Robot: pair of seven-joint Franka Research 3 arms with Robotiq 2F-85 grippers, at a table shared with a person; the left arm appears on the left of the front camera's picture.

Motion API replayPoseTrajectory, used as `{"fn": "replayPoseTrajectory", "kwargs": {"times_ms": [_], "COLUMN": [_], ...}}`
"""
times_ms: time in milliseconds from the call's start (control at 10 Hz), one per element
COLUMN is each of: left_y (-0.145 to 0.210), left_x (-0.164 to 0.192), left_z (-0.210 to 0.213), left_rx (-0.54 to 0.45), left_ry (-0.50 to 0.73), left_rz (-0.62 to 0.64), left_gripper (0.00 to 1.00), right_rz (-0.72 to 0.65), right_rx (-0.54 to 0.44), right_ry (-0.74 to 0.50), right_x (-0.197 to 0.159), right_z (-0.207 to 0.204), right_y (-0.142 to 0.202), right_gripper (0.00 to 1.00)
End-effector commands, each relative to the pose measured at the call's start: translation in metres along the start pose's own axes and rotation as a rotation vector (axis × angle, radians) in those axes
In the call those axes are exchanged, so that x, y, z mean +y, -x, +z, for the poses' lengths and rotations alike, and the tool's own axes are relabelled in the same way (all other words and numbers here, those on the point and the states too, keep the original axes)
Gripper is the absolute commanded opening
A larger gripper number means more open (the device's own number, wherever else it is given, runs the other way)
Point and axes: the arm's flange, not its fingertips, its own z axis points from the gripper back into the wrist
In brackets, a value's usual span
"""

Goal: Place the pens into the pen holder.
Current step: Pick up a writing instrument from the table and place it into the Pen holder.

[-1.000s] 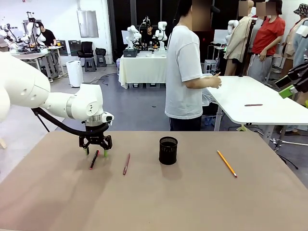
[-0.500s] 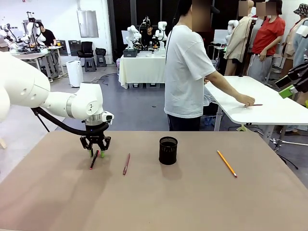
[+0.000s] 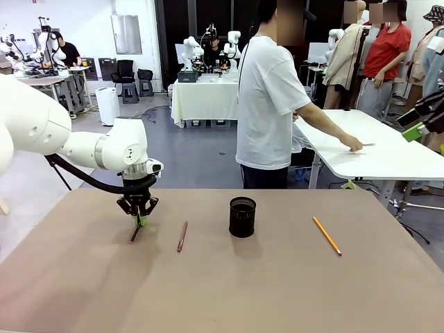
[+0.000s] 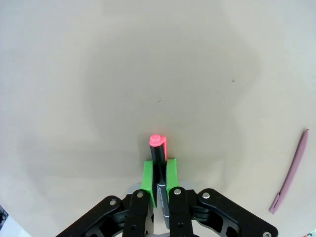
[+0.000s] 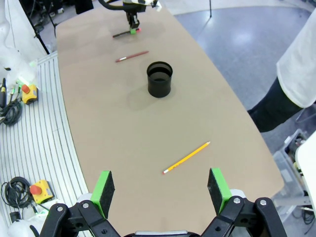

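Green pads (image 4: 147,176) are now pressed against both sides of the black pen with red ends (image 4: 158,150), so that it is held fast in the left gripper (image 3: 141,220). A second ago the same fingers were spread wide on either side of it, and half a second ago they were only partly drawn in. The pen is still laid flat on the brown table (image 3: 222,291) at the robot's left, and no lift is shown. The grasp is judged complete, which means the first pen can be raised and carried. The pen holder (image 3: 242,217) is stood upright near the table's middle, well apart from the gripper, and no pen is seen sticking out of it. The reddish-brown pen (image 3: 182,236) is left lying between the held pen and the holder, and the yellow-orange pen (image 3: 327,236) lies beyond the holder on the right. The right gripper (image 5: 161,185) is kept wide open above the table's right end, with nothing held.
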Motion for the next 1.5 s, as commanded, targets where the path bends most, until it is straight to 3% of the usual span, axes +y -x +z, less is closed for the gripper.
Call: {"fn": "replayPoseTrajectory", "kwargs": {"times_ms": [0,300,600,800,900,1000,1100,1300,1400], "left_y": [-0.001,0.011,0.047,0.067,0.075,0.083,0.09,0.106,0.119], "left_x": [0.012,0.012,0.012,0.01,0.012,0.013,0.016,0.021,0.024], "left_z": [-0.004,0.025,0.075,0.103,0.112,0.12,0.129,0.144,0.148], "left_rx": [0.005,0.006,-0.044,-0.089,-0.13,-0.201,-0.281,-0.56,-0.646], "left_ry": [0.019,0.153,0.31,0.46,0.547,0.626,0.71,0.929,1.004], "left_rz": [0.011,-0.124,-0.251,-0.335,-0.436,-0.614,-0.709,-0.857,-0.921], "left_gripper": [0.0,0.0,0.0,0.0,0.0,0.0,0.0,0.0,0.0], "right_rz": [0.007,0.007,0.007,0.007,0.007,0.007,0.007,0.007,0.007], "right_rx": [-0.015,-0.015,-0.015,-0.015,-0.015,-0.015,-0.015,-0.015,-0.015], "right_ry": [-0.007,-0.007,-0.007,-0.007,-0.007,-0.007,-0.007,-0.007,-0.007], "right_x": [0.0,0.0,0.0,0.0,0.0,0.0,0.0,0.0,0.0], "right_z": [0.0,0.0,0.0,0.0,0.0,0.0,0.0,0.0,0.0], "right_y": [0.0,0.0,0.0,0.0,0.0,0.0,0.0,0.0,0.0], "right_gripper": [1.0,1.0,1.0,1.0,1.0,1.0,1.0,1.0,1.0]}}
